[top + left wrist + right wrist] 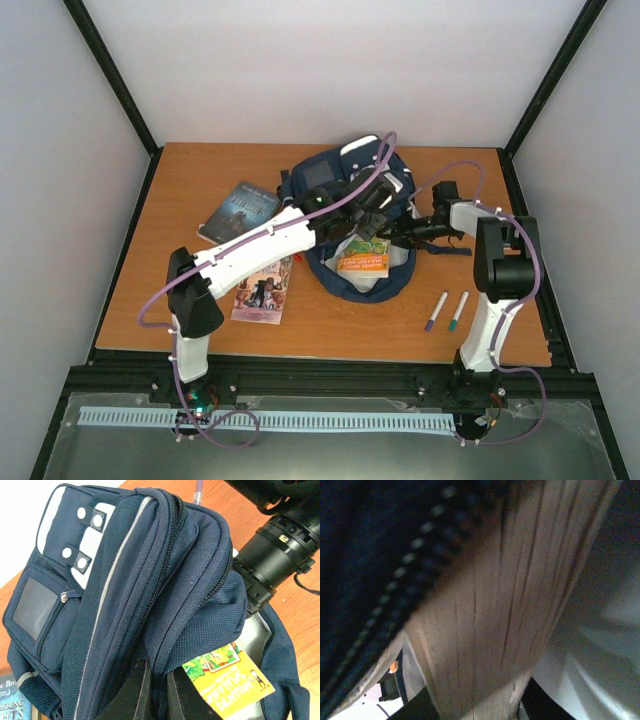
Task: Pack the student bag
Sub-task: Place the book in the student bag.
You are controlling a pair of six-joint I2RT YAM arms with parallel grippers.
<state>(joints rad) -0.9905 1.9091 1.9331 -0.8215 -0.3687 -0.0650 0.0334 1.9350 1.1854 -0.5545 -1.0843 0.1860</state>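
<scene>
The student bag (330, 180) is a navy backpack lying at the back middle of the table, its mouth facing the near edge. My left gripper (374, 208) is shut on the bag's upper flap (200, 615), the fabric pinched between its dark fingers (134, 692). A yellow-and-orange book (363, 258) lies in the bag's open mouth, its cover (235, 677) showing under the flap. From the right, my right gripper (402, 232) reaches into the opening. It is opening around the book, whose page edges (505, 605) fill the right wrist view beside the bag's zipper (395, 575).
A dark-covered book (238, 210) lies left of the bag, and a comic-style book (262, 290) sits under the left arm. Two markers (436, 311) (458, 311) lie near the right arm's base. The right wrist's black housing (280, 545) is close beside the bag.
</scene>
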